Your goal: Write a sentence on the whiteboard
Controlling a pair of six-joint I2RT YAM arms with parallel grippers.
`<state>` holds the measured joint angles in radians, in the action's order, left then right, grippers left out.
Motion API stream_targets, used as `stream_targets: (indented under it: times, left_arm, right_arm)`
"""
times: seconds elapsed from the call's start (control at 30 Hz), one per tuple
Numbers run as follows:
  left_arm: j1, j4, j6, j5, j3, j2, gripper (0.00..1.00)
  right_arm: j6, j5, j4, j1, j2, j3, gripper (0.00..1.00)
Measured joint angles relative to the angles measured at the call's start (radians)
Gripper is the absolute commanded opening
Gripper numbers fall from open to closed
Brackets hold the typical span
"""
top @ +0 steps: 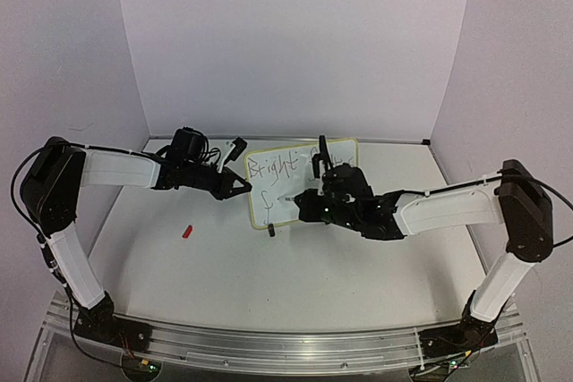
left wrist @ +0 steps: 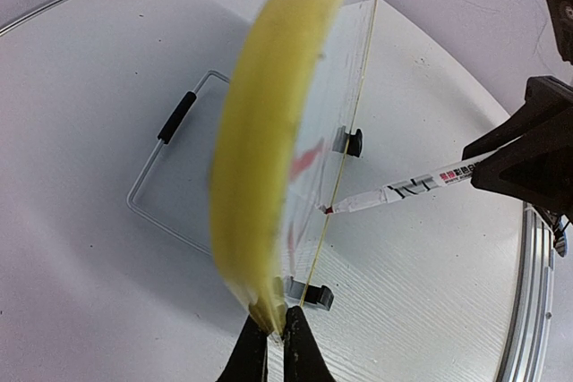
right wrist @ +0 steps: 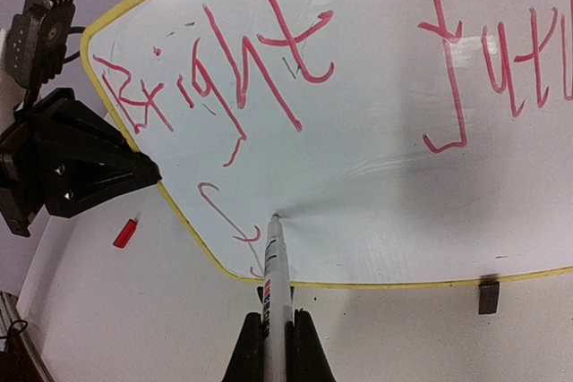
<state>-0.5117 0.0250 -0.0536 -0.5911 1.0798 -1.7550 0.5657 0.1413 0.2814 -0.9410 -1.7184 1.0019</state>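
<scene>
The whiteboard (top: 288, 181) is a small white panel with rounded corners and a pale yellow rim. It stands tilted on the counter (top: 269, 284), just past the middle. The sentence (right wrist: 269, 87) is loose red scrawl: "Bright" at the upper left, "Futu" running out of the right wrist view at 2 o'clock, and a single hooked stroke starting a second line below.

The left gripper (left wrist: 276, 328) sits at the board's 9 o'clock edge, nearly closed and pinching the yellow rim between its fingers. The right gripper (right wrist: 277, 333) is in front of the board at about 6 o'clock, clamped on a white marker (right wrist: 274, 261). The marker's tip touches the board beside the hooked stroke. A small red cap (top: 187, 231) lies on the counter at the board's 8 o'clock, apart from it.
</scene>
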Motion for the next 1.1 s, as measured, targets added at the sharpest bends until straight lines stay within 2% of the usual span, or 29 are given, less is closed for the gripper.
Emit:
stream_targets:
  times: [1.1]
  left_arm:
    - [0.000, 0.000, 0.000, 0.000, 0.000, 0.000, 0.00]
  right_arm:
    - [-0.034, 0.004, -0.095, 0.000, -0.033, 0.052, 0.00]
